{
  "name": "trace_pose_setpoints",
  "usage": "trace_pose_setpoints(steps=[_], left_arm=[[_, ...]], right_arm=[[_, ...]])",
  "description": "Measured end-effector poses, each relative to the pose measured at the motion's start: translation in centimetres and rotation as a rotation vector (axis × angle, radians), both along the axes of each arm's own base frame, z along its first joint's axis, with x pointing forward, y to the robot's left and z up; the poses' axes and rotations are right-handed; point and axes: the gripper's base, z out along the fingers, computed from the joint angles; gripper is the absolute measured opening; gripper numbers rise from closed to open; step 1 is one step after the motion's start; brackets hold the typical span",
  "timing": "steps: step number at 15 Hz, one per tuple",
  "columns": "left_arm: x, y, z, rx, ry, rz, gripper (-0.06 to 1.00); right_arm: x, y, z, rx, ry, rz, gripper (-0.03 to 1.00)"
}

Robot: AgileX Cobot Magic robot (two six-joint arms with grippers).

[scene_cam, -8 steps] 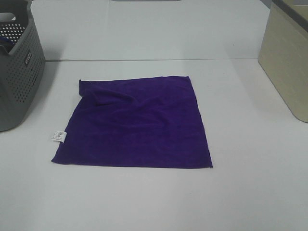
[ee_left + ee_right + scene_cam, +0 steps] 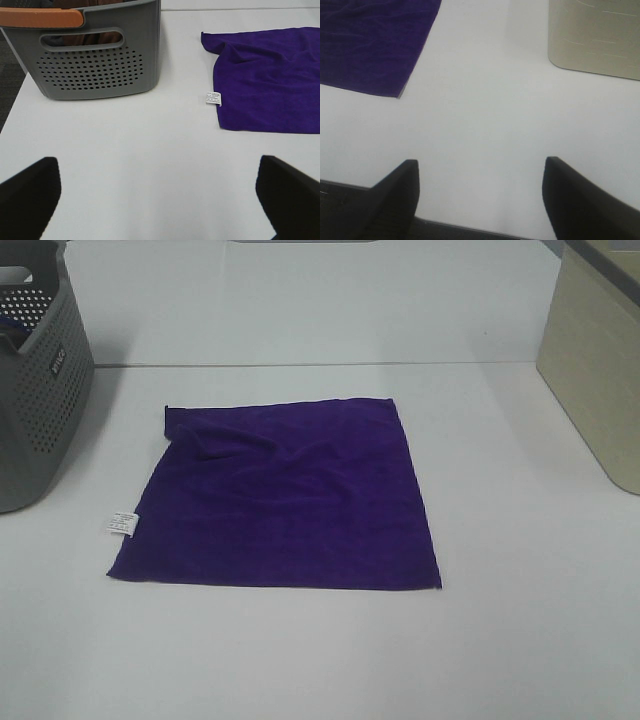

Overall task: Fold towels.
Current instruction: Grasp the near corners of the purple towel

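A deep purple square towel [image 2: 285, 495] lies spread flat on the white table, with a wrinkle near its far left corner and a small white care tag [image 2: 121, 524] at its left edge. It also shows in the left wrist view [image 2: 272, 80] with its tag [image 2: 213, 98], and one corner shows in the right wrist view [image 2: 372, 42]. Neither gripper shows in the exterior high view. My left gripper [image 2: 160, 200] is open and empty above bare table, apart from the towel. My right gripper [image 2: 480, 195] is open and empty near the table's front edge.
A grey perforated basket [image 2: 35, 390] stands at the left; in the left wrist view it [image 2: 95, 60] has an orange handle and holds dark cloth. A beige bin [image 2: 600, 360] stands at the right and also shows in the right wrist view [image 2: 595, 37].
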Motion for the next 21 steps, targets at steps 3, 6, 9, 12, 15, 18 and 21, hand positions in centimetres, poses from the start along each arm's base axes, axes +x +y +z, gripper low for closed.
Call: trace_pose_setpoints(steps=[3,6,9,12,15,18,21], left_arm=[[0.00,0.00,0.00,0.000,0.000,0.000,0.99],[0.00,0.00,0.00,0.000,0.000,0.000,0.99],[0.00,0.00,0.00,0.000,0.000,0.000,0.99],[0.00,0.00,0.00,0.000,0.000,0.000,0.99],[0.00,0.00,0.00,0.000,0.000,0.000,0.99],[0.00,0.00,0.00,0.000,0.000,0.000,0.99],[0.00,0.00,0.00,0.000,0.000,0.000,0.99]], right_arm=[[0.00,0.00,0.00,0.005,0.001,-0.003,0.72],[0.00,0.00,0.00,0.006,0.001,-0.004,0.91],[0.00,0.00,0.00,0.006,0.001,-0.004,0.95],[0.00,0.00,0.00,0.006,0.001,-0.004,0.96],[0.00,0.00,0.00,0.006,0.001,-0.004,0.96],[0.00,0.00,0.00,0.006,0.001,-0.004,0.96],[0.00,0.00,0.00,0.006,0.001,-0.004,0.96]])
